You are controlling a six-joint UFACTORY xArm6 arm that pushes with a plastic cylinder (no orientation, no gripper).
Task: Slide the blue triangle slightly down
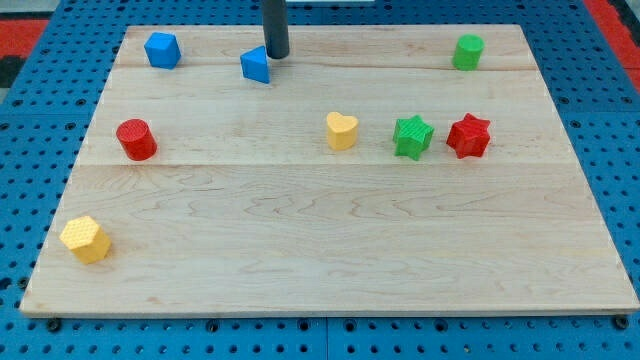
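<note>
The blue triangle (256, 65) lies near the view's top, left of centre, on the wooden board (330, 240). My tip (276, 55) stands just to the triangle's upper right, touching or almost touching its edge. The dark rod rises from there out of the view's top.
A blue cube (162, 49) sits at the top left. A green cylinder (467, 52) sits at the top right. A red cylinder (136, 139) is at the left. A yellow heart (341, 131), a green star (412, 136) and a red star (468, 136) form a middle row. A yellow hexagon (86, 239) lies at the bottom left.
</note>
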